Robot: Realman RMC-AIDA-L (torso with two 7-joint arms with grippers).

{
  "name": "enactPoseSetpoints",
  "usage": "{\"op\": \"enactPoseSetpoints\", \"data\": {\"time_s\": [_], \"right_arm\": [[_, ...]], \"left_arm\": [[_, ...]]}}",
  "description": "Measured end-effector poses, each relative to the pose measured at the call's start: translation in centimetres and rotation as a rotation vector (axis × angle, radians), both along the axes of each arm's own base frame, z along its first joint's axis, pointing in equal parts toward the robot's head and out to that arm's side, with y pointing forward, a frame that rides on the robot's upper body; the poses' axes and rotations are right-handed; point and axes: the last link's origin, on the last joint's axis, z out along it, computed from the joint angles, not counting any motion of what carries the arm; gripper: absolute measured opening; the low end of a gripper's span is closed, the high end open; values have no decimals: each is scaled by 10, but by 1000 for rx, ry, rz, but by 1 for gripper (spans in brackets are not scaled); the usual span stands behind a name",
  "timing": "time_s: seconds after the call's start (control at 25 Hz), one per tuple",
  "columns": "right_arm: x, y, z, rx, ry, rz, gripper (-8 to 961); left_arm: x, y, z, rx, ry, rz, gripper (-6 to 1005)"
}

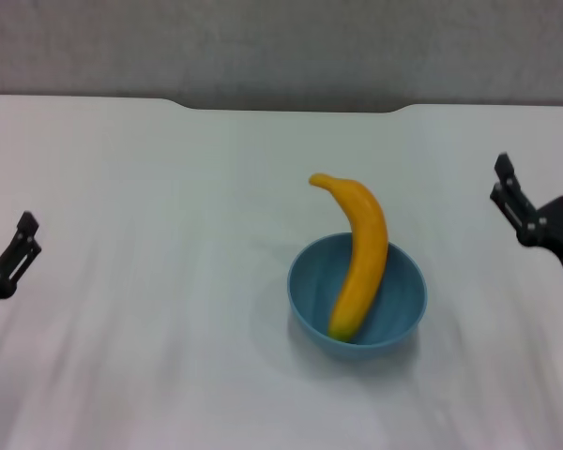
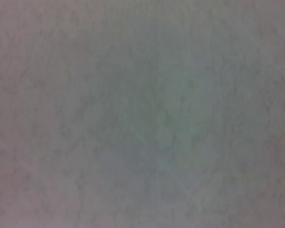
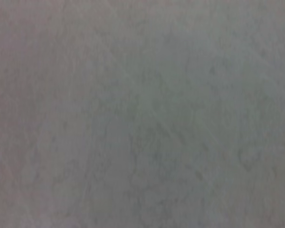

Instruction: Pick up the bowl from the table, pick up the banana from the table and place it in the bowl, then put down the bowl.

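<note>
The white table (image 1: 150,281) carries the light-blue bowl (image 1: 401,302) right of centre. The yellow-orange banana (image 1: 363,253) lies in it, its far end jutting over the rim. The left gripper (image 1: 19,246) and right gripper (image 1: 514,199) sit at opposite edges, fully open, holding nothing.

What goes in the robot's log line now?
banana: in bowl | bowl: on table | left gripper: far left | right gripper: far right
</note>
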Motion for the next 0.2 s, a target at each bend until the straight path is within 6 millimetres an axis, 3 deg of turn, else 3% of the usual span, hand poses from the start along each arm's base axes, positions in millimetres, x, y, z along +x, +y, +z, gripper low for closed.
{"op": "enactPoseSetpoints", "data": {"time_s": [0.2], "right_arm": [[14, -8, -5, -42, 13, -32, 894]], "left_arm": [[-13, -4, -2, -7, 3, 65, 890]]}}
